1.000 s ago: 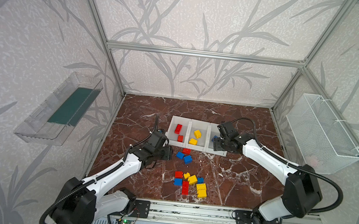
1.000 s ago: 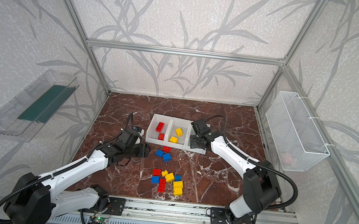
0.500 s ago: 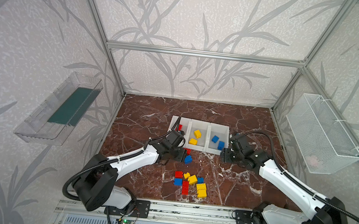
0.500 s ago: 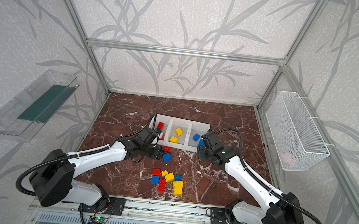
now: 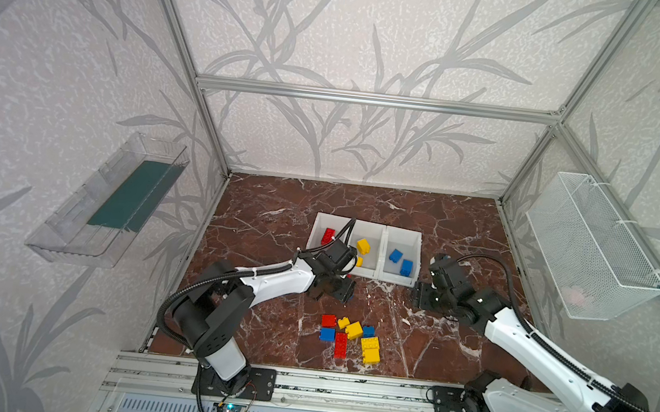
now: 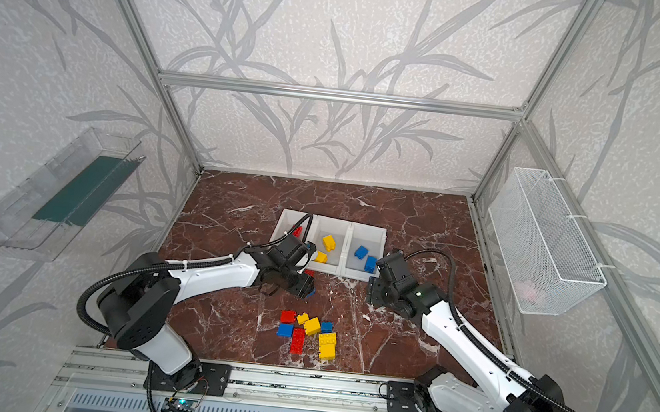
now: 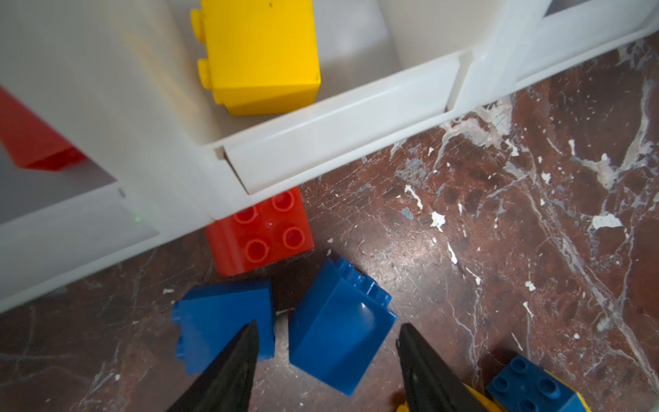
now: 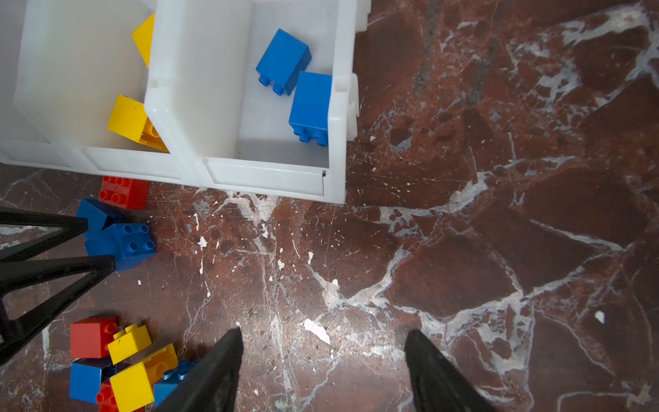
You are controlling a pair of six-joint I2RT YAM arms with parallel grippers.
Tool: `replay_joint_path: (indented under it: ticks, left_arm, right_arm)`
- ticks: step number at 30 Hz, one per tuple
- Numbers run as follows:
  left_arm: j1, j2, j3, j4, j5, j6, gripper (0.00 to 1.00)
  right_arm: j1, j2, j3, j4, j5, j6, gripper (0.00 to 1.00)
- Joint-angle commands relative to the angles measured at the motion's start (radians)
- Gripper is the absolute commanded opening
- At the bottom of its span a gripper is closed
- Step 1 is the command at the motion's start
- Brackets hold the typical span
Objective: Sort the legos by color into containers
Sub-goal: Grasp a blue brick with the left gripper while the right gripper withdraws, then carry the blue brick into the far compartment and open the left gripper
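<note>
Containers [image 5: 396, 278]: three white bins joined in a row, mid-floor. The left bin holds a red brick [image 5: 328, 236], the middle one yellow bricks [image 5: 363, 246], the right one a blue pair [image 5: 395, 255].

Left gripper [image 7: 326, 328]: low in front of the bins, jaws apart around a tilted blue brick [image 7: 338, 321]. Floor shows between the brick and one finger, so no grip. A second blue brick [image 7: 223, 321] lies just beside it, with the other fingertip overlapping its edge. A red square brick [image 7: 262, 232] crowds in behind both, touching the bins' front wall. The arm's cable [image 5: 346, 231] crosses the left bin in both top views.

Right gripper [image 8: 322, 333]: near the right bin, jaws wide over bare marble floor [image 8: 463, 249], with nothing between them.

Loose legos [image 5: 350, 336]: a mixed red, blue and yellow pile between the arms, toward the front rail.

Clear tray [image 5: 111, 201] on the left wall, mesh basket [image 5: 591, 247] on the right wall.
</note>
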Motion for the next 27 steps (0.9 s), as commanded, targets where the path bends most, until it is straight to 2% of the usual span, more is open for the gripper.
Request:
replay_joint_path:
  ticks: [1, 13, 27]
  left_arm:
    - [-0.012, 0.012, 0.025, -0.008, 0.015, 0.029, 0.65]
    - [-0.044, 0.06, 0.056, -0.016, 0.014, 0.046, 0.58]
    - [-0.058, 0.107, 0.09, -0.027, 0.016, 0.041, 0.36]
  right_arm:
    - [0.002, -0.012, -0.005, -0.016, 0.001, 0.013, 0.73]
    - [0.003, 0.003, -0.004, -0.005, -0.005, 0.013, 0.73]
    - [0.004, 0.005, 0.0, -0.015, -0.002, 0.012, 0.73]
